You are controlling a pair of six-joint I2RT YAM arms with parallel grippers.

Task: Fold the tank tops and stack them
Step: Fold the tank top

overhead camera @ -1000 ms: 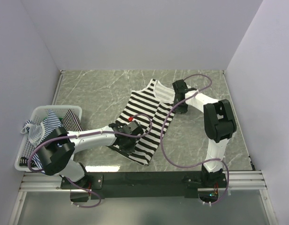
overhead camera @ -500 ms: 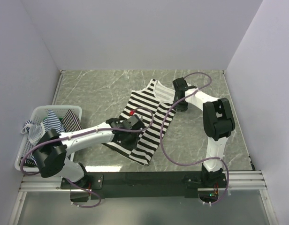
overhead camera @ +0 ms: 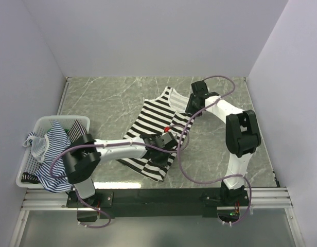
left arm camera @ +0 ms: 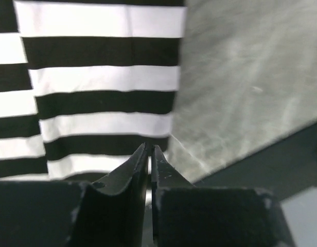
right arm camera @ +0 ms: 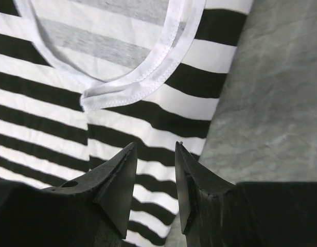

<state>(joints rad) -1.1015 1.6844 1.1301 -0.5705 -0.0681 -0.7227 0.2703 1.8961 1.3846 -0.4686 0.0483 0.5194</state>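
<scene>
The black-and-white striped tank top [overhead camera: 154, 121] lies spread flat on the table, neck toward the back. My left gripper [overhead camera: 167, 140] is low over its lower right part. In the left wrist view the jaws [left arm camera: 150, 149] are shut, with only a thin slit between them, at the cloth's [left arm camera: 102, 77] right edge. My right gripper [overhead camera: 195, 101] is at the top's upper right shoulder. In the right wrist view it [right arm camera: 156, 146] is open above the stripes, just below the white-trimmed neckline [right arm camera: 143, 85]. Blue-and-white striped tops [overhead camera: 58, 135] are heaped in the basket.
A white mesh basket [overhead camera: 30, 167] stands at the left edge of the grey marble table [overhead camera: 107, 98]. Purple cables [overhead camera: 185, 170] loop over the table near the tank top's right side. White walls close in the back and both sides.
My left gripper has slid to the right across the lower part of the black-and-white tank top. The right gripper has shifted slightly toward the back.
</scene>
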